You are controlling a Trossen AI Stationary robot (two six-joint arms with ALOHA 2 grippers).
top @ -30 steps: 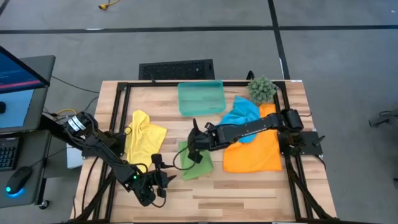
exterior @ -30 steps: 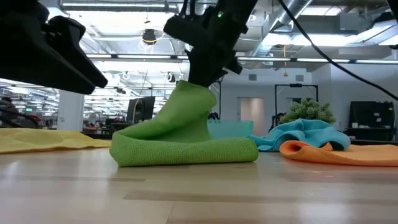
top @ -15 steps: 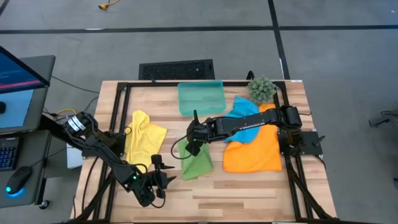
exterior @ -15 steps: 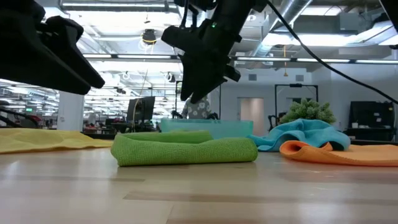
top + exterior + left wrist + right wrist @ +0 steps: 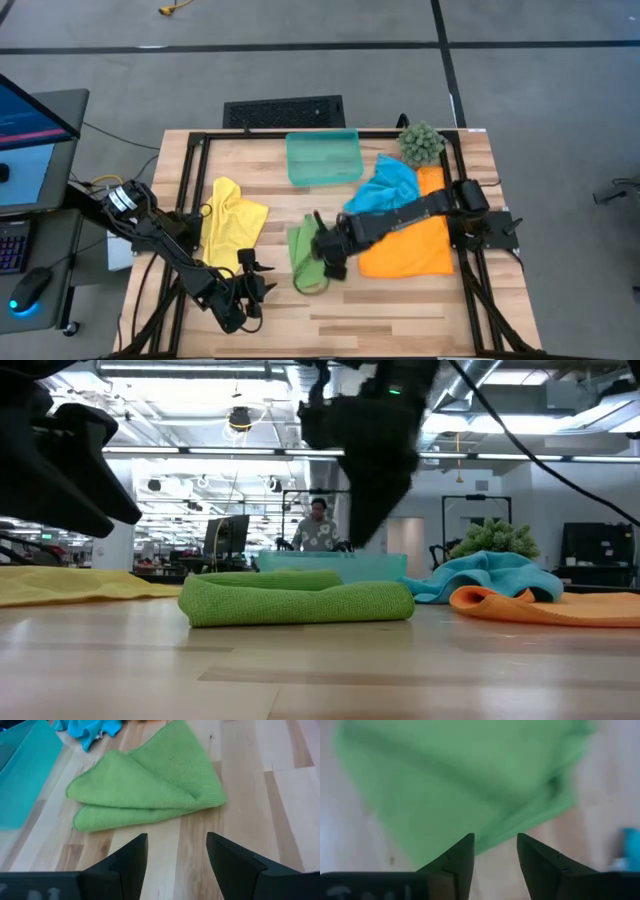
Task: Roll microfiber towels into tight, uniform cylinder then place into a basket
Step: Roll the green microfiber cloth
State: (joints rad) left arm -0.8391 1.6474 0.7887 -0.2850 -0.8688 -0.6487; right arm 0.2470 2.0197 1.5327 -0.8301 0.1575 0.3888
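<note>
The green towel [image 5: 303,262] lies folded over on the wood near the table's middle; several layers show in the left wrist view [image 5: 150,785]. My right gripper [image 5: 326,260] hangs open just above the towel's right edge [image 5: 495,840], pointing steeply down and clear of it in the low view [image 5: 372,535]. My left gripper [image 5: 255,290] waits open near the front edge, aimed at the green towel [image 5: 177,840]. The yellow towel [image 5: 232,215] lies to the left, the blue towel [image 5: 388,185] and orange towel [image 5: 410,248] to the right. The teal basket [image 5: 322,158] stands at the far edge.
A spiky green plant ball [image 5: 421,143] sits at the far right corner. A black frame [image 5: 190,180] runs around the tabletop. Bare wood [image 5: 400,310] lies along the near edge. A person [image 5: 318,525] shows in the room behind.
My right gripper has opened and let go of the green towel's raised part, which has dropped onto the rest of the fold. The towel now lies folded over. The gripper then swung toward the table's near edge and slightly right, tipping more steeply down.
</note>
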